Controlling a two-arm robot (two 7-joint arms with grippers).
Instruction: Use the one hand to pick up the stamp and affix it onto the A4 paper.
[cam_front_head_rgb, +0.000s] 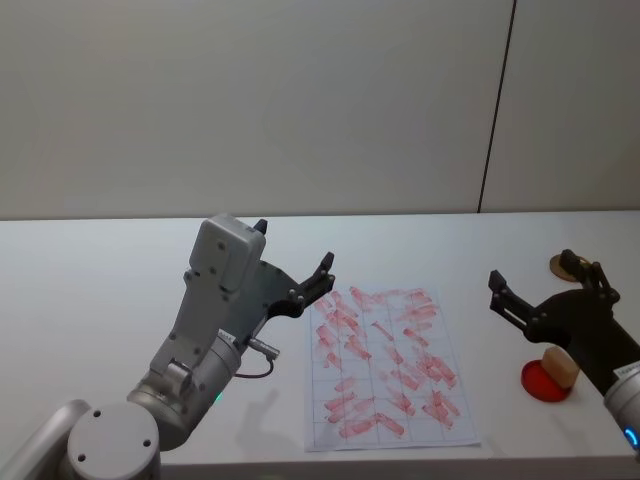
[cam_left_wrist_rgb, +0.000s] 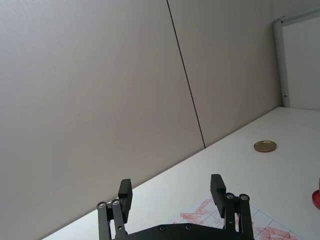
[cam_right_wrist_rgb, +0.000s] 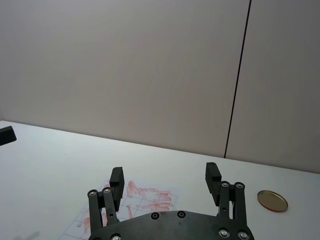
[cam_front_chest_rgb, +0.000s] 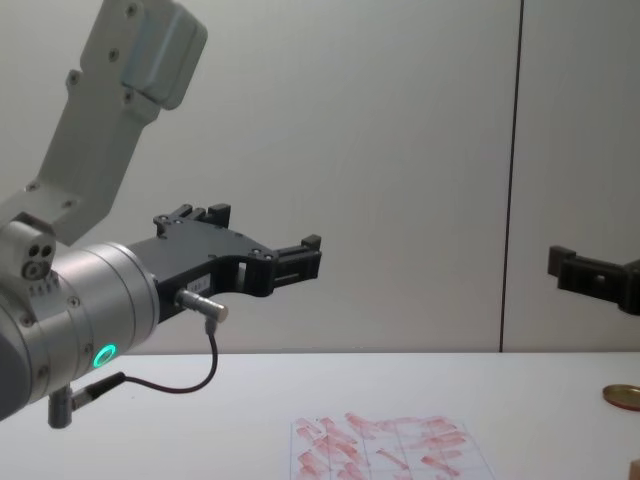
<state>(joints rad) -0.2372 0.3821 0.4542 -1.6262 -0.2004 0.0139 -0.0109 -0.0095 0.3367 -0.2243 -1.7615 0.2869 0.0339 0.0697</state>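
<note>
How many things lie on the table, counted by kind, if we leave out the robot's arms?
Sheet of paper: 1
Wooden stamp: 1
Red round pad: 1
Gold disc: 1
Total: 4

I'm watching the A4 paper (cam_front_head_rgb: 385, 365) lying flat on the white table (cam_front_head_rgb: 100, 280) | left gripper (cam_front_head_rgb: 295, 245) hanging fingers-apart at its 11 o'clock | right gripper (cam_front_head_rgb: 532, 270) hanging fingers-apart at 2 o'clock | stamp (cam_front_head_rgb: 560, 367) sitting on a red pad (cam_front_head_rgb: 540, 384) at 3 o'clock
</note>
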